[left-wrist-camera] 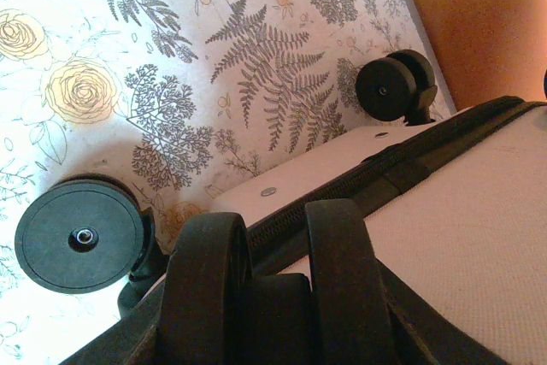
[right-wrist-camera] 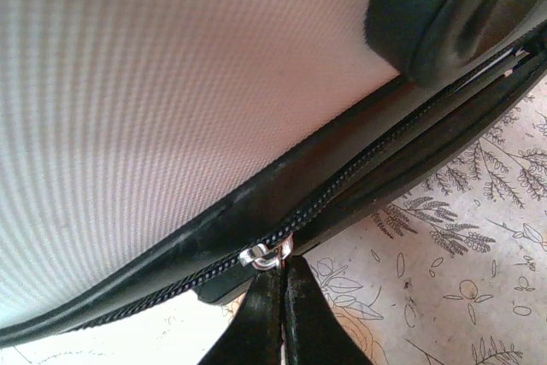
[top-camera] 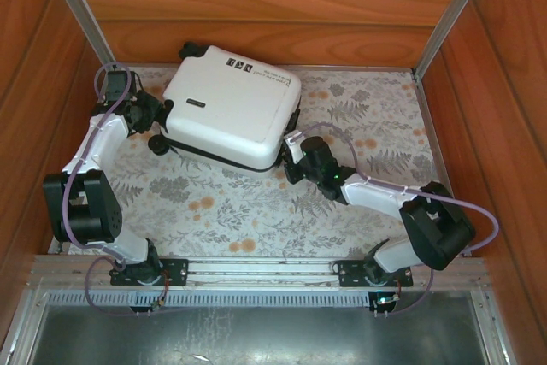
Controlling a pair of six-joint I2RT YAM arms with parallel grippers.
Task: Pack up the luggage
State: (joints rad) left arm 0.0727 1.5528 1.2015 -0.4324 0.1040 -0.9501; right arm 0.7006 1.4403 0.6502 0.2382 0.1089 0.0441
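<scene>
Wooden walls (top-camera: 256,6) boxed in the table, whose floral cloth (top-camera: 256,211) covered the whole working surface. The luggage (top-camera: 231,108) lay flat and closed toward the far side of the cloth, left of centre, with its glossy white shell facing up and its small black markings near the far edge. The left arm (top-camera: 94,147) reached along the left side to the case's wheeled end, while the right arm (top-camera: 376,194) stretched in from the right to the case's near right corner. In the left wrist view two black wheels (left-wrist-camera: 81,237) stood off the shell above the cloth. The left gripper (left-wrist-camera: 273,221) sat against the case there, its fingers (left-wrist-camera: 205,288) apart on either side of the black zipper trim. I could not tell whether they pinched it. In the right wrist view the zipper (right-wrist-camera: 342,185) ran along the dark seam under the white shell. The right gripper (right-wrist-camera: 280,269) was pressed together just below the silver zipper pull (right-wrist-camera: 263,254), clamped on it where the fingertips met.
</scene>
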